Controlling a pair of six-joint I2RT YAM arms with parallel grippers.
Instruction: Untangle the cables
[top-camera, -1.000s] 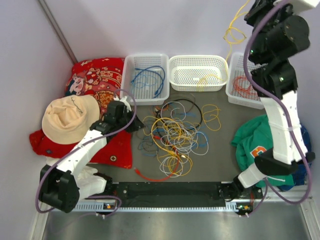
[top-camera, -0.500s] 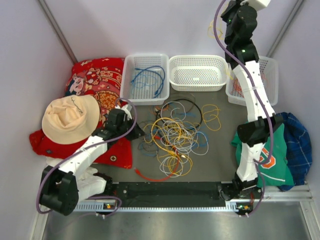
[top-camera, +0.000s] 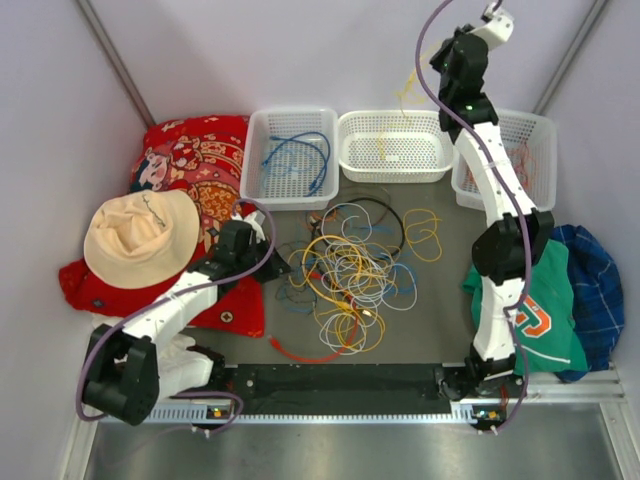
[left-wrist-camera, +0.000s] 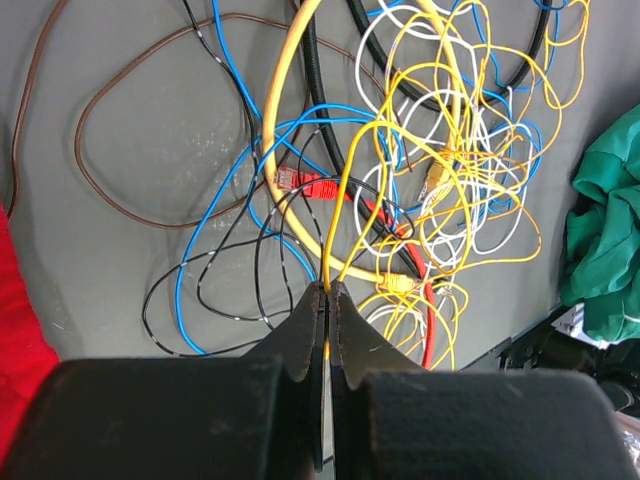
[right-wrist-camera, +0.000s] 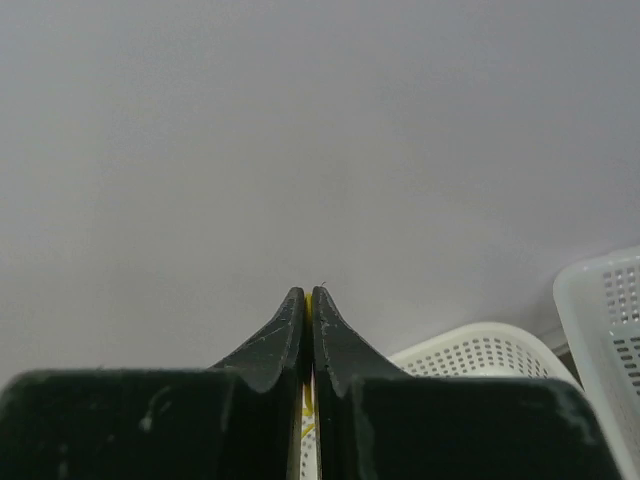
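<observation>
Yellow cable (top-camera: 404, 92) pinched in my right fingers (right-wrist-camera: 300, 306) hangs above the middle basket (top-camera: 347, 140); lower it slowly while my left fingers (left-wrist-camera: 318, 300), clamped on a yellow strand (left-wrist-camera: 345, 200), pin the tangle (top-camera: 345, 280) before that basket

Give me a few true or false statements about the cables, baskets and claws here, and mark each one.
1. The left basket holds a blue cable. True.
2. The right claw is open and empty. False: it is shut on a thin yellow cable.
3. The left claw is shut on a yellow loop of the cable pile. True.
4. The hat lies on the cable pile. False: it rests on the red cloth, left of the pile.
</observation>
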